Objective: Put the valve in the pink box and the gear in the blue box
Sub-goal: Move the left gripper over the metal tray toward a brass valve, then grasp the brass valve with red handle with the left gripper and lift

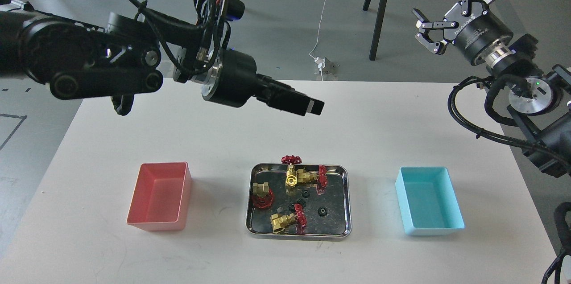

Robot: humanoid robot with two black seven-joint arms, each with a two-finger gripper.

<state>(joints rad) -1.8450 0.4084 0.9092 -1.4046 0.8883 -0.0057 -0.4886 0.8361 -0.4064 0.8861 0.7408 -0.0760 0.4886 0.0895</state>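
Several valves lie in a shiny steel tray (pixel 252 226) at the table's middle: one (pixel 262 193) at the left, one (pixel 287 221) at the front, and two touching at the back (pixel 299 176). Three tiny black gears (pixel 320 211) lie among them. The pink box (pixel 159 196) stands left of the tray and the blue box (pixel 428 201) right of it; both look empty. My left gripper (pixel 310 106) hangs above the table behind the tray, seen side-on and dark. My right gripper (pixel 450 10) is open and empty, high at the back right.
My left arm (pixel 89 61) stretches across the back left of the table. Beyond the table's far edge are black stand legs (pixel 379 12), a power strip (pixel 325 65) and cables on the floor. The table's right edge runs close to the blue box.
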